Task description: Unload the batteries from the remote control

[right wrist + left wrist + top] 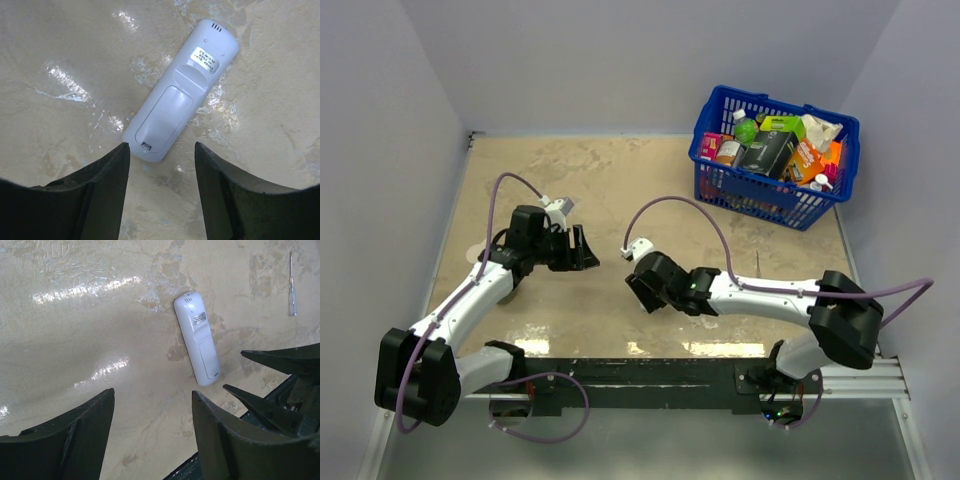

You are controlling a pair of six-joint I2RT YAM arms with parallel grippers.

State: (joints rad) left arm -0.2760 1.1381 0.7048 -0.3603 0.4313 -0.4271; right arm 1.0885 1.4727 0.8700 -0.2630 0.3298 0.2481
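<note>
The remote control [179, 92] lies flat on the table with its back face up and its battery cover closed. It also shows in the left wrist view [196, 340]. I cannot make it out in the top view. The batteries are hidden. My right gripper [161, 145] is open and empty, just above the remote's cover end, jaws either side of it and not touching. My left gripper [153, 391] is open and empty, a short way from the remote. In the top view the left gripper [588, 250] and right gripper [638, 290] face each other at mid-table.
A blue basket [760, 195] full of groceries stands at the back right. A thin clear tool [291, 285] lies on the table beyond the remote. The right gripper's dark fingers [280, 359] show at the right of the left wrist view.
</note>
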